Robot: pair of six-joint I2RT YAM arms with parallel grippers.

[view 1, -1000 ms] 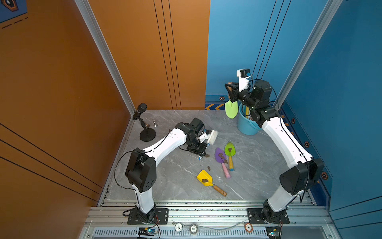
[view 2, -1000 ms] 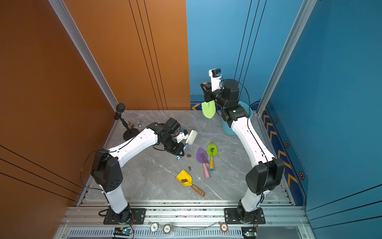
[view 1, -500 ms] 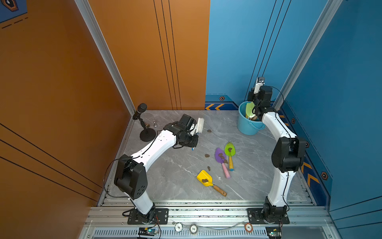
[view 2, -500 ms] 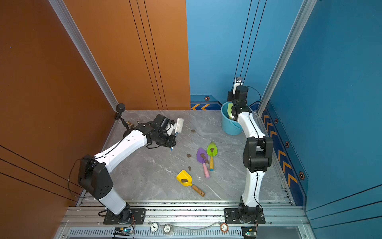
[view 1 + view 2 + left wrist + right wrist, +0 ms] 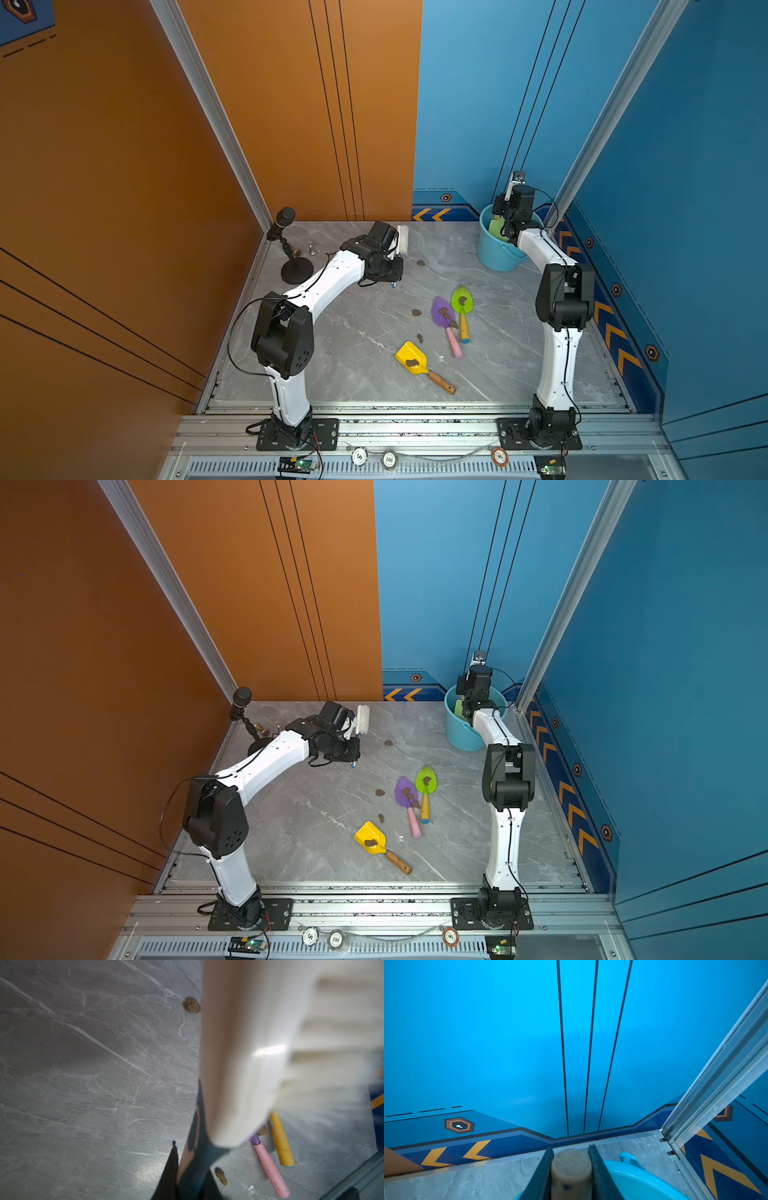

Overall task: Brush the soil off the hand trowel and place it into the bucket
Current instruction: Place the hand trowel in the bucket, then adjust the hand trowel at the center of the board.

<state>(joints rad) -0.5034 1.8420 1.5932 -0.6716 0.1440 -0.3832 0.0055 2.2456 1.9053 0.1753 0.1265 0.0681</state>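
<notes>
— Grey marbled worktop (image 5: 353, 374), orange walls on the left, blue on the right: that is what both top views give me. Where shall I start?

— Bucket and right arm.

— I see the light-blue bucket (image 5: 496, 259) standing in the far right corner. My right tool (image 5: 506, 227) hangs in its mouth, and the pale green trowel (image 5: 496, 227) has its blade down inside the bucket.

— And the left?

— My left tool (image 5: 349, 725) is near the centre, closed on the white brush (image 5: 363, 719). Mid-worktop lie a purple trowel (image 5: 441, 313) and a lime trowel (image 5: 462, 300) side by side, and nearer me a yellow scoop (image 5: 411, 358), each with soil (image 5: 412, 363) on its blade. Three loose lumps lie on the worktop to their left. A microphone stand (image 5: 296, 270) is at the far left.

— Left wrist camera?

— The brush (image 5: 245, 1053) fills it, blurred, with the dark fingers (image 5: 197, 1159) on its handle. Past it I make out the pink and yellow trowel handles and three lumps of soil.

— Right wrist?

— Both fingers (image 5: 544, 1172) lie against the trowel's wooden handle (image 5: 571, 1169), but that tool is opening to let go of it, over the bucket's rim (image 5: 643, 1180).
</notes>
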